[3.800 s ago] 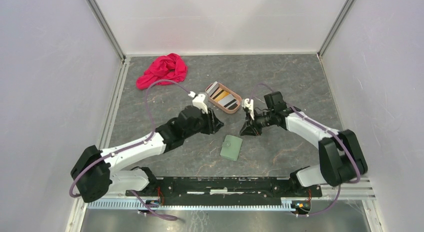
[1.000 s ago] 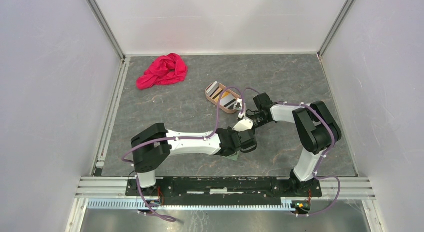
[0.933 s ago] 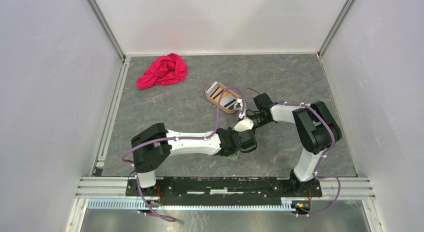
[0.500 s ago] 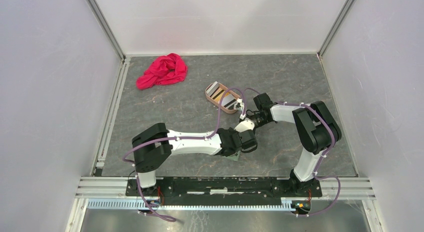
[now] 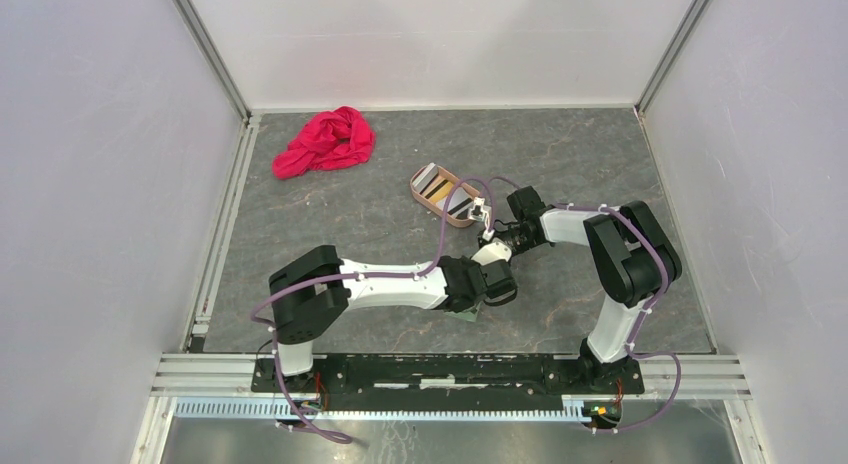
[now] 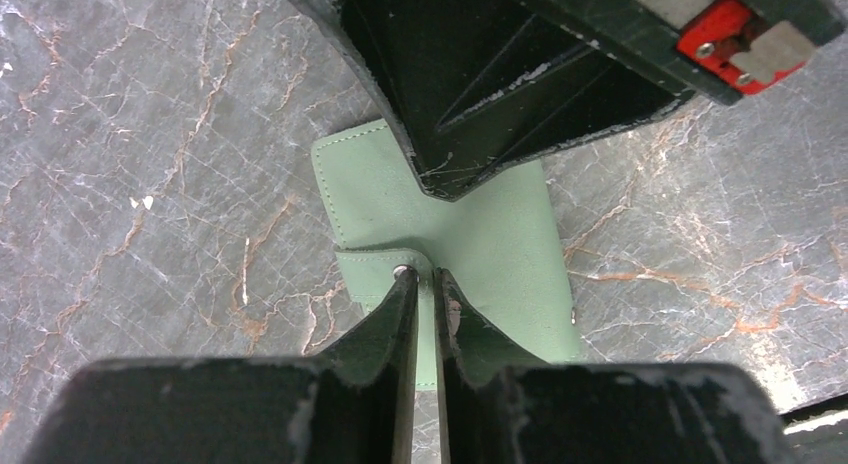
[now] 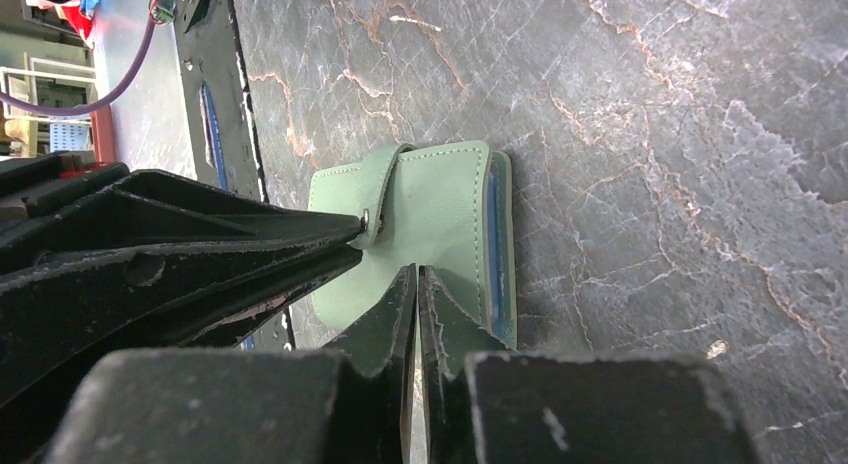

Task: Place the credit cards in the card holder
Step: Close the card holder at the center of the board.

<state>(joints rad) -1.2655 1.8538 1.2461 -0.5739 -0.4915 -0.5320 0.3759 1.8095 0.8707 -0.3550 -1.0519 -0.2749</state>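
The sage-green card holder (image 6: 500, 244) lies closed and flat on the table, its snap tab (image 6: 375, 269) wrapped over one edge. My left gripper (image 6: 422, 274) stands over it with its tips at the tab's metal snap. It is open only by a narrow slit, with nothing between the fingers. My right gripper (image 7: 417, 269) is shut, and its tips rest on the holder's cover (image 7: 440, 214). From above, both grippers cover the holder except for a green corner (image 5: 471, 313). The credit cards (image 5: 437, 187) lie in the pinkish-tan tray (image 5: 461, 219).
A crumpled red cloth (image 5: 325, 141) lies at the back left. The tray stands just behind the two wrists. White walls close in the table on three sides, and the arms' base rail (image 5: 440, 369) runs along the near edge.
Nearly four seconds ago both grippers were up by the tray and the holder lay uncovered. Over the last second the arms hardly moved and the left jaws parted slightly.
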